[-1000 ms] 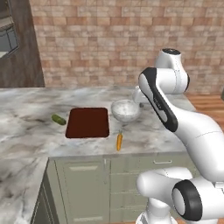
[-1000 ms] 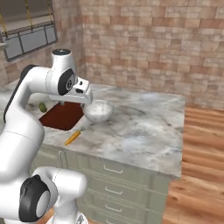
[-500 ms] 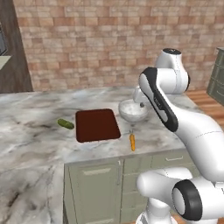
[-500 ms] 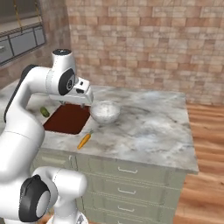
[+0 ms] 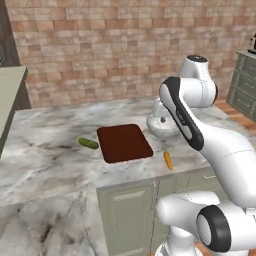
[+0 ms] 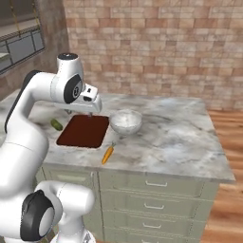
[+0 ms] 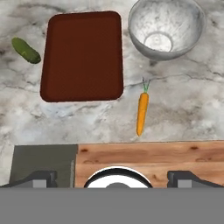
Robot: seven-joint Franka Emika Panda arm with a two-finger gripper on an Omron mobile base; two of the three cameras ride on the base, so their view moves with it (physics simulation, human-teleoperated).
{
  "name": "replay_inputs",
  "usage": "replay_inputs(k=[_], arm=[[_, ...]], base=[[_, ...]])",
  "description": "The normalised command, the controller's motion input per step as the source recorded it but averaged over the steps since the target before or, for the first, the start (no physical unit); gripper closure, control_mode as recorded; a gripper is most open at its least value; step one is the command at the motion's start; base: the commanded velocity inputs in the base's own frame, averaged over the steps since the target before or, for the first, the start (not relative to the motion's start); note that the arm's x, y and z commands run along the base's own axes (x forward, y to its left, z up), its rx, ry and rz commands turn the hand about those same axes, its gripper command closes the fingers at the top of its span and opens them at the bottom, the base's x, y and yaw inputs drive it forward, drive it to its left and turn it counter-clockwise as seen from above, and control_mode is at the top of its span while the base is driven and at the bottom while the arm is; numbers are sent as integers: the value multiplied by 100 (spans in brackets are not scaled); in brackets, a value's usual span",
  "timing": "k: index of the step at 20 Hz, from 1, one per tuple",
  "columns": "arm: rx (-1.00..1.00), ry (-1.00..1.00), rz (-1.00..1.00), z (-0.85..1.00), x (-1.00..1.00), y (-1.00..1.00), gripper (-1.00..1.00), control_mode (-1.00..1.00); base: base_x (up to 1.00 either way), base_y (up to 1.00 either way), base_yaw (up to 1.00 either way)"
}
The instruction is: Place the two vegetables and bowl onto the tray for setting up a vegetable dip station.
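With its claw spread wide and empty, it should drop squarely over the carrot beside the bare tray.

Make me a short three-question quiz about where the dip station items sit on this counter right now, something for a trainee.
1. True or false: the tray already has something on it.
2. Which item lies on the opposite side of the tray from the bowl? A) carrot B) cucumber C) nothing
3. Fill in: the gripper is ____, its fingers holding nothing.

Key: 1 false. 2 B. 3 open.
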Motion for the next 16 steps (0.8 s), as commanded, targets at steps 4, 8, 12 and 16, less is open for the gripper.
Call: replay_inputs(k=[4, 8, 12, 16], arm=[[0, 0, 0, 0, 0, 0, -100, 100], [0, 0, 0, 0, 0, 0, -100, 100], [0, 0, 0, 0, 0, 0, -100, 100], [0, 0, 0, 0, 0, 0, -100, 100]], base=[[31, 38, -12], [35, 32, -8], [38, 21, -1], [33, 14, 0]])
